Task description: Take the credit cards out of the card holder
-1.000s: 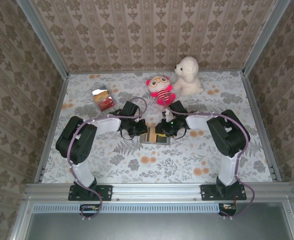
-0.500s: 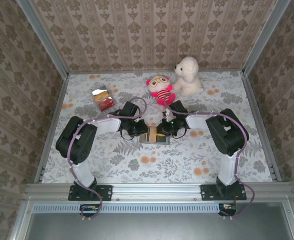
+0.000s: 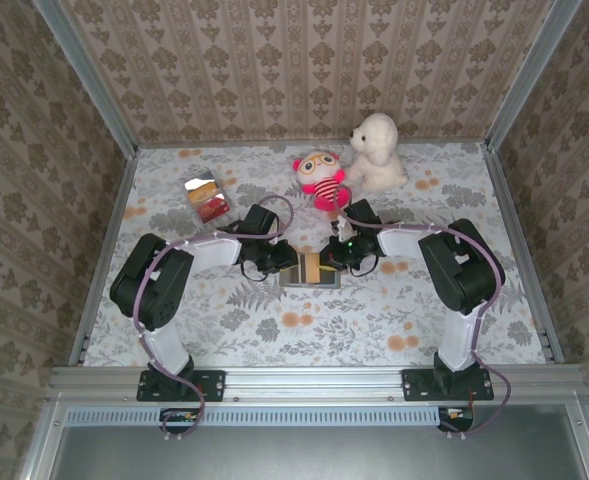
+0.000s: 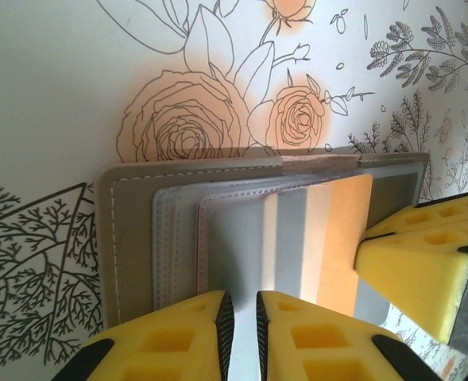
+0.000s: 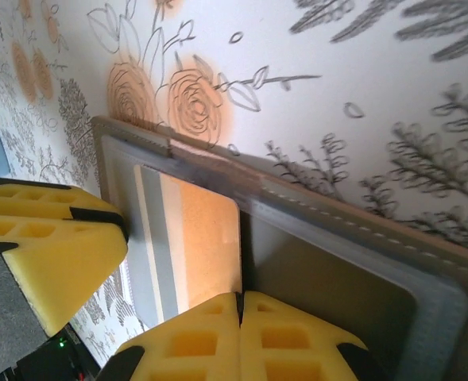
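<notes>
The grey card holder (image 3: pixel 296 281) lies open and flat on the flowered table between both grippers. A gold-brown credit card (image 3: pixel 313 268) with a grey stripe sticks partway out of its stitched pocket (image 4: pixel 178 238). My right gripper (image 3: pixel 331 262) (image 5: pixel 240 305) is shut on that card's (image 5: pixel 206 238) edge, over the holder's plain leaf (image 5: pixel 337 262). My left gripper (image 3: pixel 286 262) (image 4: pixel 241 313) stands over the pocket leaf (image 4: pixel 130 238), its jaws parted by a narrow gap with nothing seen between them. The card (image 4: pixel 345 230) reaches toward the right gripper's yellow finger (image 4: pixel 424 262).
A silver card and a red card (image 3: pixel 206 197) lie stacked at the back left. A red-and-pink plush doll (image 3: pixel 321 178) and a white plush dog (image 3: pixel 376 150) sit at the back centre. Patterned walls and metal rails (image 3: pixel 109 250) enclose the table.
The right gripper has shut on the gold-brown card and drawn slightly right, so more of the card shows. The left gripper's jaws have parted a little.
</notes>
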Available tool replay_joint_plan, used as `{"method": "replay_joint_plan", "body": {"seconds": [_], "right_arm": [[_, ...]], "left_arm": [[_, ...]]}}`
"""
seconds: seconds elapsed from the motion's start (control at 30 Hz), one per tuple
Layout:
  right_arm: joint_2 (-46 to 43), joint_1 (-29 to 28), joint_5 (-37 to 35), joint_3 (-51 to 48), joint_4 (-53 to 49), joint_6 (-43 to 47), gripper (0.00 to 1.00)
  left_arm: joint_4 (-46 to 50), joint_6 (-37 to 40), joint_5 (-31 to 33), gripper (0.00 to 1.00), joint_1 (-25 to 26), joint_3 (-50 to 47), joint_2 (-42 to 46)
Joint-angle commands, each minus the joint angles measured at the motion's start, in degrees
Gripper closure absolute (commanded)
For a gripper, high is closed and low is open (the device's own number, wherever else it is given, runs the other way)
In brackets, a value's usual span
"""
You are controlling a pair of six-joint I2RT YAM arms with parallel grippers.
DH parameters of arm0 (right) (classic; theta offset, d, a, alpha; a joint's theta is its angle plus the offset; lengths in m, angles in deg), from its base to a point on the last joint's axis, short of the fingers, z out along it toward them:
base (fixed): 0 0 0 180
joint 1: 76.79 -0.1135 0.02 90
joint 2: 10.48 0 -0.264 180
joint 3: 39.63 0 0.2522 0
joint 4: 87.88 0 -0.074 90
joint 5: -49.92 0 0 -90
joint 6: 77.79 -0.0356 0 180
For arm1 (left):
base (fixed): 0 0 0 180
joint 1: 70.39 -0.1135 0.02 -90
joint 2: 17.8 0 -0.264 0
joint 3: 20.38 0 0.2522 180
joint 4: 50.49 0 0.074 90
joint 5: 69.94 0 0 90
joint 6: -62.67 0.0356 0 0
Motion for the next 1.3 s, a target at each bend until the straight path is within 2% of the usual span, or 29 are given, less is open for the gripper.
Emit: {"method": "replay_joint_plan", "body": {"seconds": [0.0,0.07,0.27,0.37,0.6,0.73,1.0,1.17,1.27], "right_arm": [[-1.01,0.39,-0.58,-1.06,-0.80,0.43,1.00],[-0.59,0.23,0.92,-1.04,0.48,-0.42,0.97],[0.66,-0.30,1.37,-0.45,0.33,-1.16,0.80],[1.45,-0.23,1.37,-0.38,0.20,-1.15,0.76],[3.24,-0.98,3.49,0.64,0.98,-0.98,0.74],[3.17,-1.02,5.00,0.54,2.90,-1.68,0.76],[-0.72,-0.39,0.42,-1.05,1.20,-0.99,0.96],[-4.63,1.13,-2.30,-3.52,-1.15,0.75,1.00],[-8.32,2.39,-3.62,-5.92,-0.77,0.98,1.00]], "left_arm": [[4.82,0.96,1.93,0.83,-0.38,-1.82,-1.28],[4.77,0.96,1.57,0.85,-0.38,-1.54,-1.84],[5.41,0.88,1.20,0.89,-0.38,-1.23,-3.05],[5.87,0.98,1.29,0.90,-0.29,-1.22,-3.53],[7.15,1.27,2.07,0.90,-0.08,-1.14,-4.33],[7.28,1.34,2.25,0.91,-0.06,-1.36,-4.32],[7.36,1.68,2.60,0.90,-0.20,-1.09,-3.80],[7.37,1.84,2.70,0.88,-0.52,-1.06,-3.21],[6.88,3.02,2.34,0.81,-0.54,-0.86,-2.12]]}}
